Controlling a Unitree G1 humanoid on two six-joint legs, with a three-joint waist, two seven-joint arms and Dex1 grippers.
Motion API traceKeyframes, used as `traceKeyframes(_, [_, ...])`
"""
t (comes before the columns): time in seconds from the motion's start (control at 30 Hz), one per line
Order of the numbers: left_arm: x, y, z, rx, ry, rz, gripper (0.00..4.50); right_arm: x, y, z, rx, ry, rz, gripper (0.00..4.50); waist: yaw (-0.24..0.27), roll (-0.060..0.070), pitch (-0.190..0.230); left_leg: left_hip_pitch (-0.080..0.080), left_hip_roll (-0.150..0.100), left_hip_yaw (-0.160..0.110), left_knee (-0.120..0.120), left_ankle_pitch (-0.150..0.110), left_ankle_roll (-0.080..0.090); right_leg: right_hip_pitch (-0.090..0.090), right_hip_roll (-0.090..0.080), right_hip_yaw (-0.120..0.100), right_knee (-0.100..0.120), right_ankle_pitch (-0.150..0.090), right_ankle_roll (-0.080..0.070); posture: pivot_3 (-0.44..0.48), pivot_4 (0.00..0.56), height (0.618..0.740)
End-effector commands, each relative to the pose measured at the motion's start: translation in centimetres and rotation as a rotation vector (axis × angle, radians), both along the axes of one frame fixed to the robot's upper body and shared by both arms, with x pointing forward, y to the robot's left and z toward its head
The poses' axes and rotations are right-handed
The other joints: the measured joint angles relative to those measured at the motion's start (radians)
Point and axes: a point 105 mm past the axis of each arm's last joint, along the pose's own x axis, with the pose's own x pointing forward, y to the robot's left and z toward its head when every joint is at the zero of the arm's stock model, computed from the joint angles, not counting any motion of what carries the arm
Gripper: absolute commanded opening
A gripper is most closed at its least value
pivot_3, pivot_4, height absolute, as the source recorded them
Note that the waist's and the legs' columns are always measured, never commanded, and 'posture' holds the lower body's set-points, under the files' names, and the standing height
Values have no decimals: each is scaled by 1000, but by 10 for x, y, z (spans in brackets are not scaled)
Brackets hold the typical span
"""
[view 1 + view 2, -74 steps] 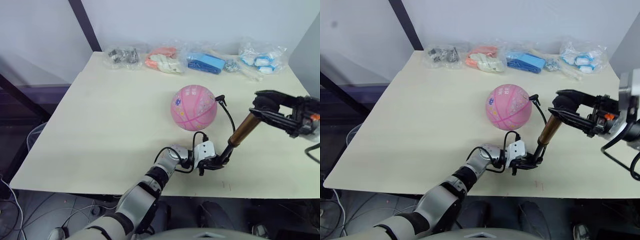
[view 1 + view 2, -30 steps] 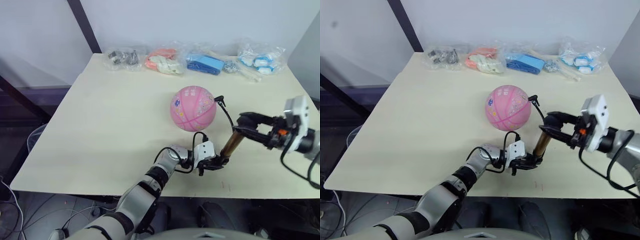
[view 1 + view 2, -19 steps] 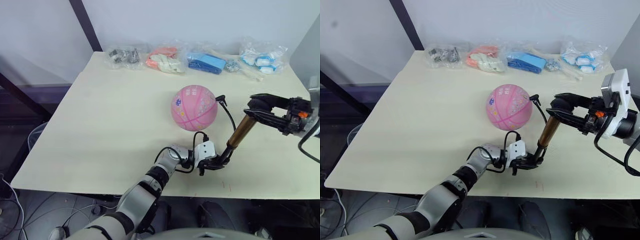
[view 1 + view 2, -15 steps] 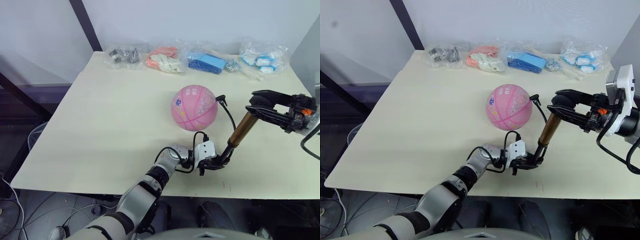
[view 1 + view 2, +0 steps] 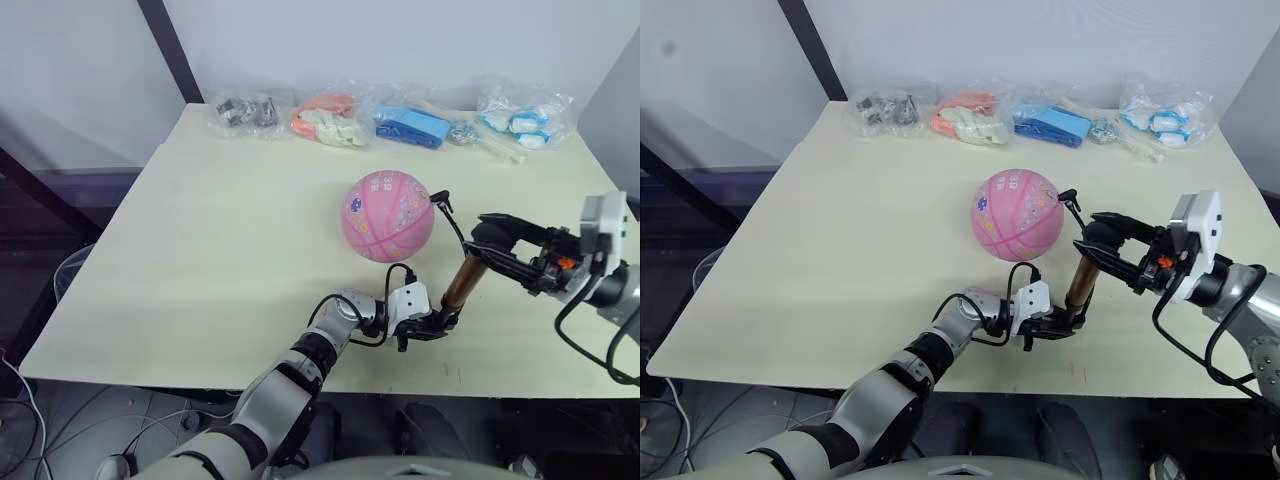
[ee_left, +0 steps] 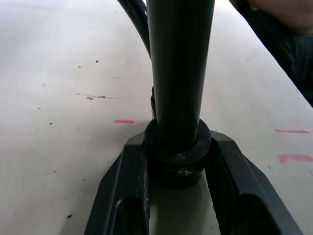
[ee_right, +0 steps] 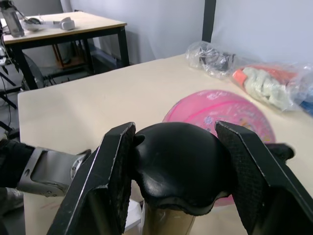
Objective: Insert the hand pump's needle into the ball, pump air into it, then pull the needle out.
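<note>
Right pincer (image 5: 487,243) lowered, pressing the hand pump (image 5: 458,285).

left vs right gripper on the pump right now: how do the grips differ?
Left gripper clamps the hand pump at its black bottom cap, low at the table; right gripper grips the black handle on top, above the table. The left comes in from the near edge, the right from the far right side. Both are shut on the same tilted pump beside the ball.

Legible text, labels, brands, numbers: none. The ball (image 5: 388,215) carries small coloured prints, too small to read as characters. The tabletop (image 6: 58,73) bears short red marks, not letters or figures.
</note>
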Motion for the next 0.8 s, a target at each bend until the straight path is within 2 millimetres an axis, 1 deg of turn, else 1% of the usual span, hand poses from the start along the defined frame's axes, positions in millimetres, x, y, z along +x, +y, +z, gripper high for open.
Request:
traceKeyframes(0.03, [-12,18,-31,121,75,4,1083,0,4,-41,-31,99,-12,2118,0,0,0,0,0,0,0,0,0,0,0,0,0,0,0,0,150,740])
traceKeyframes(0.1, [-11,18,-31,120,76,6,1083,-5,9,-56,-33,127,7,2118,0,0,0,0,0,0,0,0,0,0,0,0,0,0,0,0,150,740])
traceKeyframes(0.17, [-11,19,-31,121,77,9,1083,-7,12,-66,-26,142,3,2118,-2,-1,-1,1,0,0,0,0,0,0,0,0,0,0,0,0,150,740])
traceKeyframes(0.23, [-11,19,-31,121,78,10,1083,-8,12,-76,-31,152,-6,2118,-3,-1,-1,1,0,0,0,0,0,1,1,0,0,0,0,0,150,740])
traceKeyframes(0.3, [-11,18,-31,122,77,5,1083,-10,11,-89,-43,163,-38,2118,-4,-1,-1,1,0,0,0,0,0,1,1,0,0,0,0,0,150,740])
traceKeyframes(0.37, [-12,18,-31,121,77,3,1083,-11,10,-95,-50,161,-58,2118,-6,-2,-3,2,0,0,0,0,0,1,1,0,0,0,0,0,150,740])
traceKeyframes(0.4, [-12,18,-31,120,77,4,1083,-11,9,-94,-53,152,-67,2118,-7,-2,-4,2,0,-1,-1,0,0,1,1,0,0,0,0,0,150,740])
traceKeyframes(0.53, [-12,18,-31,123,75,2,1083,-9,3,-76,-50,103,-84,2118,-11,-4,-5,2,0,-1,-1,0,0,1,1,0,0,0,0,0,150,740])
traceKeyframes(0.67, [-12,18,-31,125,73,-3,1083,-5,-7,-42,-70,35,-85,2118,-11,-4,-5,1,0,-1,-1,0,0,1,1,0,0,0,0,0,150,740])
traceKeyframes(0.8, [-13,18,-32,127,74,-6,1083,-3,-11,-14,-57,-5,-80,2118,-9,-2,-3,0,0,-1,-1,0,0,1,0,0,-1,0,0,0,150,740])
